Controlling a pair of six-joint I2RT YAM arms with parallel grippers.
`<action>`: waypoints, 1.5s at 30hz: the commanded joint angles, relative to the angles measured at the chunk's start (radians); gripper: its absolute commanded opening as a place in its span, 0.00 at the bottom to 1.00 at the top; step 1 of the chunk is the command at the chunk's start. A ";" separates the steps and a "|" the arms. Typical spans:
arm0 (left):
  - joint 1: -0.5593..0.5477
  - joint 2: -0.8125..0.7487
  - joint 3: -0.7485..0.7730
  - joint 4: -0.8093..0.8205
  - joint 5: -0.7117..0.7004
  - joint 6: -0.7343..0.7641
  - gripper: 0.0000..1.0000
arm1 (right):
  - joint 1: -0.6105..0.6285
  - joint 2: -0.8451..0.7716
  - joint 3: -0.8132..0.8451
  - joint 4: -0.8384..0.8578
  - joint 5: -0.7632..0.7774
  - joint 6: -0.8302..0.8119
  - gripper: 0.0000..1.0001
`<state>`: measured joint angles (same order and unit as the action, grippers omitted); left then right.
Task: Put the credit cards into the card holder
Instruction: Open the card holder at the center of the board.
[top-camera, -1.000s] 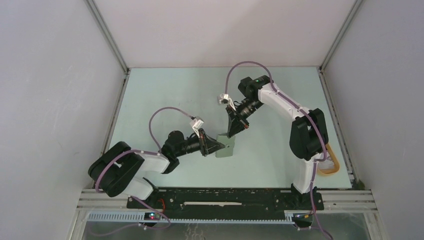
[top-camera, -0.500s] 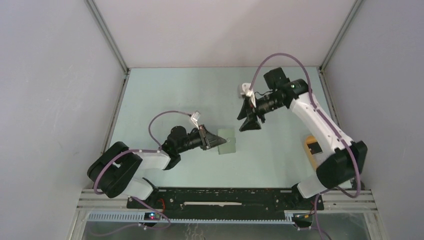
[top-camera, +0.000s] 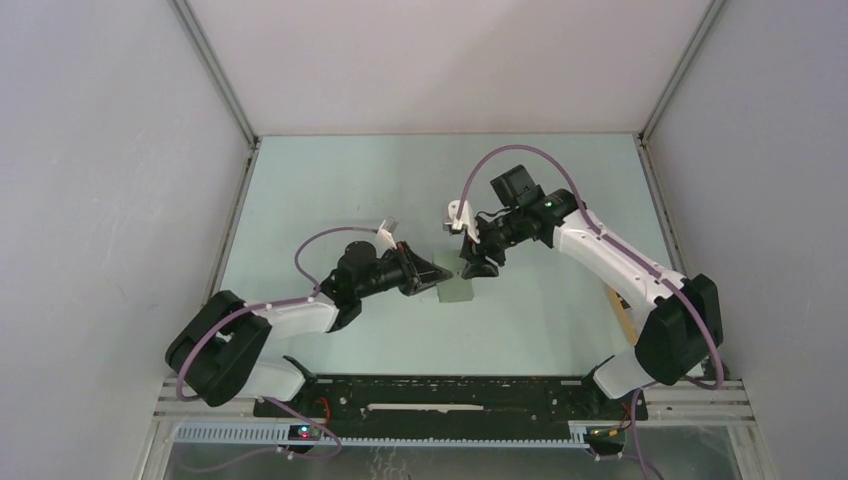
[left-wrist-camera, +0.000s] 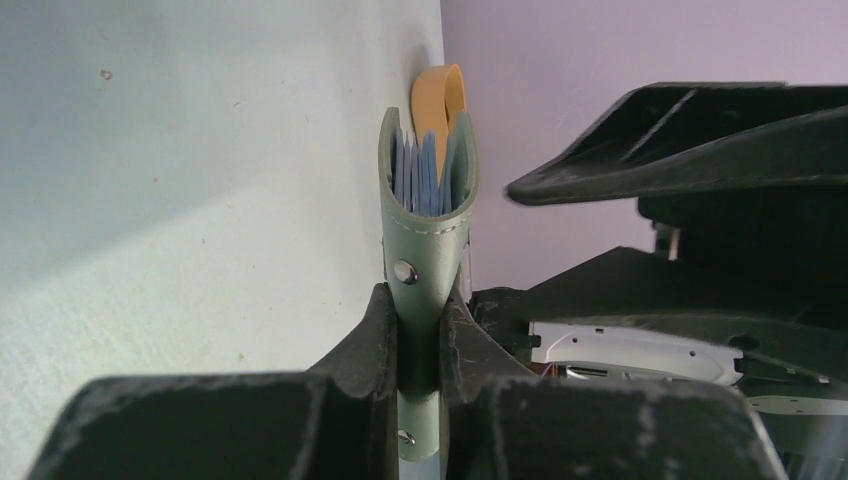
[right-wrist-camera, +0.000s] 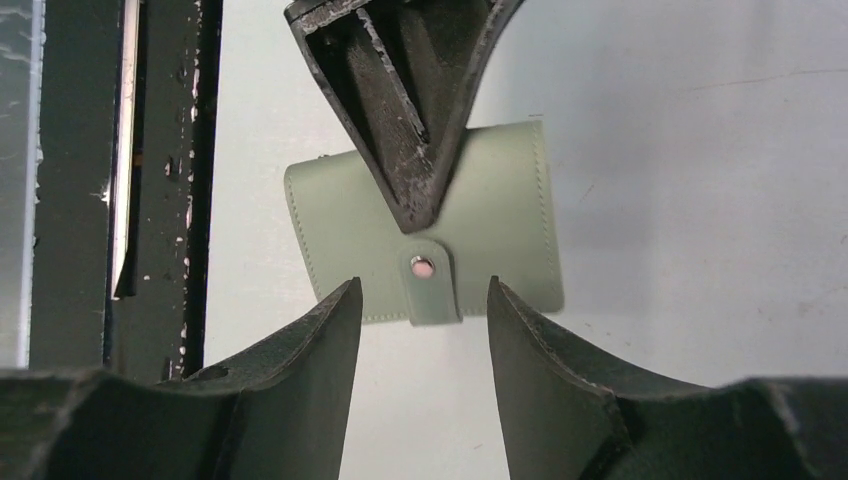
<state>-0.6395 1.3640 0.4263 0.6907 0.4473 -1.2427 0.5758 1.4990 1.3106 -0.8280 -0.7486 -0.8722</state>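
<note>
Card holder, near the table centre and raised off it, is held on edge by my left gripper, which reaches in from nine o'clock. Credit cards show edge-on inside its fold. My right gripper, at the holder's one o'clock, stands spread and empty astride the snap tab. I should pinch squarely and slowly there, keeping the left grip firm.

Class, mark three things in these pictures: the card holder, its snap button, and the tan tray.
card holder (right-wrist-camera: 510, 220): right wrist view, outer face beside strap
snap button (right-wrist-camera: 422, 267): right wrist view, stud centre
tan tray (left-wrist-camera: 437, 100): left wrist view, curved rim
</note>
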 joint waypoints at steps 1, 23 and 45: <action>-0.006 -0.052 0.060 0.004 -0.007 -0.018 0.00 | 0.052 0.022 -0.029 0.093 0.067 0.032 0.58; -0.007 -0.049 0.059 0.157 0.024 -0.077 0.00 | 0.114 0.050 -0.129 0.151 0.144 0.029 0.15; 0.024 0.024 0.010 0.304 0.098 0.058 0.00 | -0.258 0.026 -0.172 0.144 -0.221 0.398 0.58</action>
<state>-0.6193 1.3884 0.4320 0.8707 0.4915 -1.2465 0.3698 1.5341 1.1404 -0.6773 -0.8314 -0.5903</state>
